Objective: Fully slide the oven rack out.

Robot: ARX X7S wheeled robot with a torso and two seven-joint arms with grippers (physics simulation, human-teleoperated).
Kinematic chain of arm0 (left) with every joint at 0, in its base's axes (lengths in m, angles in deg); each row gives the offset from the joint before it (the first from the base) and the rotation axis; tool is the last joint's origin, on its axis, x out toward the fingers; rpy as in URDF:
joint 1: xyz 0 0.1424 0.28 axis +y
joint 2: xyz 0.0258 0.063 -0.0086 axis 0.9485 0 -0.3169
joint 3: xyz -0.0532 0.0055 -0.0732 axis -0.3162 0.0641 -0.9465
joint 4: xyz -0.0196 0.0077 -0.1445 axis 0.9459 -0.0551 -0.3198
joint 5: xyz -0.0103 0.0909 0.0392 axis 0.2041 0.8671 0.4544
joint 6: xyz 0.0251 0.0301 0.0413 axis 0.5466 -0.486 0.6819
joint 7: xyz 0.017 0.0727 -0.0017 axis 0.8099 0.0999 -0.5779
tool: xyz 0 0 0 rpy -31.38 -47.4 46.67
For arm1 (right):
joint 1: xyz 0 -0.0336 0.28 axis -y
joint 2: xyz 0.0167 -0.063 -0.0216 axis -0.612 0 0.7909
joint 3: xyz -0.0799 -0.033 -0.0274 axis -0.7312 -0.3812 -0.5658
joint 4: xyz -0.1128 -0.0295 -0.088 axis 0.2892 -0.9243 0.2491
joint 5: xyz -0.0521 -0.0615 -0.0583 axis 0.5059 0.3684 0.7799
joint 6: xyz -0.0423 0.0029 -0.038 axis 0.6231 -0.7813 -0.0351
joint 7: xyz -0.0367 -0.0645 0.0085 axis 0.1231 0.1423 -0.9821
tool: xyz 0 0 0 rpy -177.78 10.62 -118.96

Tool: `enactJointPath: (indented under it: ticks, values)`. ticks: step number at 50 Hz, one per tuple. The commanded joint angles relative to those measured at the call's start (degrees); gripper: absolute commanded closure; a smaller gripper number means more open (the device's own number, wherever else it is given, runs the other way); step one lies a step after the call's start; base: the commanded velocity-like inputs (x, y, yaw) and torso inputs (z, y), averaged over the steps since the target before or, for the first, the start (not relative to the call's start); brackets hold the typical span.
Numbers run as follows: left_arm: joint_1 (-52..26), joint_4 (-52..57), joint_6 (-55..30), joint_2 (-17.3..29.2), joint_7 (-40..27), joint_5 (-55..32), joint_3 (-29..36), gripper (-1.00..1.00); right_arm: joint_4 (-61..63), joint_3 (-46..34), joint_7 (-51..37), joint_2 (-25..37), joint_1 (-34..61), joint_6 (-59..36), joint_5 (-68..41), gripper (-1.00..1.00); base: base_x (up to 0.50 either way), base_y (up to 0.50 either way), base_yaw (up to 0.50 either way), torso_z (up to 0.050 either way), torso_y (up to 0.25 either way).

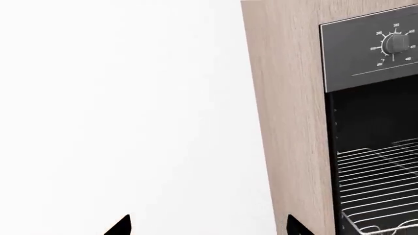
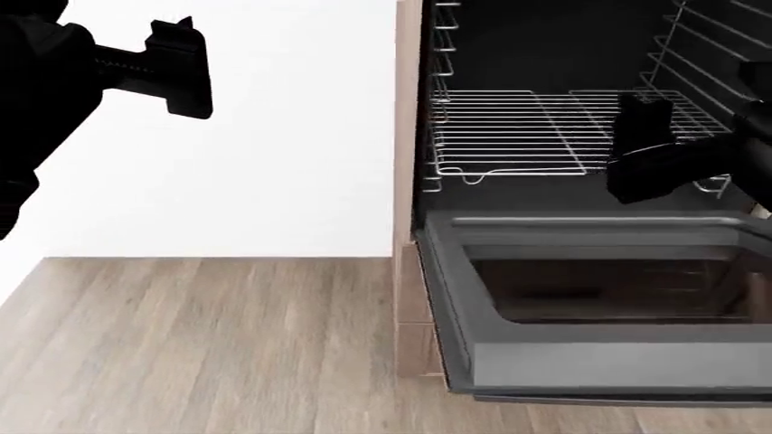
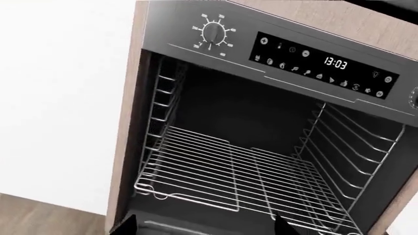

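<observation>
A bare white wall (image 2: 289, 136) and pale plank floor (image 2: 193, 344) frame a built-in oven in a light wood cabinet (image 2: 408, 136), its glass-paned door (image 2: 591, 307) dropped fully open toward the robot.

At far left in the head view, the left gripper (image 2: 181, 68) hangs idle in front of the wall, well apart from the oven; its own camera catches two dark fingertips (image 1: 121, 226) set wide apart with nothing between them.

Centre to right, the oven rack (image 2: 513, 131) sits inside the cavity on the ladder-like side guides (image 2: 444, 54), its looped front edge just behind the door hinge line, not yet drawn out. The right gripper (image 2: 645, 136) hovers well back from the rack's front, not touching the wire. Its wrist camera shows both tips spread, low in the view and still well back from the front rod, closed on nothing.

The step in hand appears to be the shift right to line up with the oven, before the reach for the front edge. Done well, that reach means closing squarely on a front loop, then pulling level and straight along the guides so the grid does not cock and bind.

Only the right wrist view shows the control panel (image 3: 326, 63) reading 13:03 and the full rack (image 3: 242, 176); only the head view shows the open door.
</observation>
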Motion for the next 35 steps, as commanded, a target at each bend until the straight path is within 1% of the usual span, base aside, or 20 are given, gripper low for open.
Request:
enactJointPath:
  ticks: [1,10,22,35]
  values:
    - [3.1,0.3,1.0,0.4,-2.3,-2.4,-0.4,-1.0,0.2,2.8,4.6,0.1,-3.9,0.4,4.8,-1.0,0.0,-0.5,0.0,0.0,0.0]
    - [2.6,-0.5,1.2,0.1,-2.4,-2.6,1.8,-1.0,0.5,3.2,5.4,0.9,-4.7,0.9,5.3,-1.0,0.0,-0.5,0.0,0.0,0.0]
    - [1.0,-1.4,1.6,0.2,-3.5,-4.2,2.7,-1.0,0.7,3.5,6.3,1.8,-5.6,1.7,5.9,-1.0,0.0,-0.5,0.0,0.0,0.0]
    - [1.9,-1.4,3.6,0.8,-2.9,-3.6,3.9,-1.0,1.4,4.0,8.4,1.9,-8.2,2.5,8.4,-1.0,0.0,-0.5,0.0,0.0,0.0]
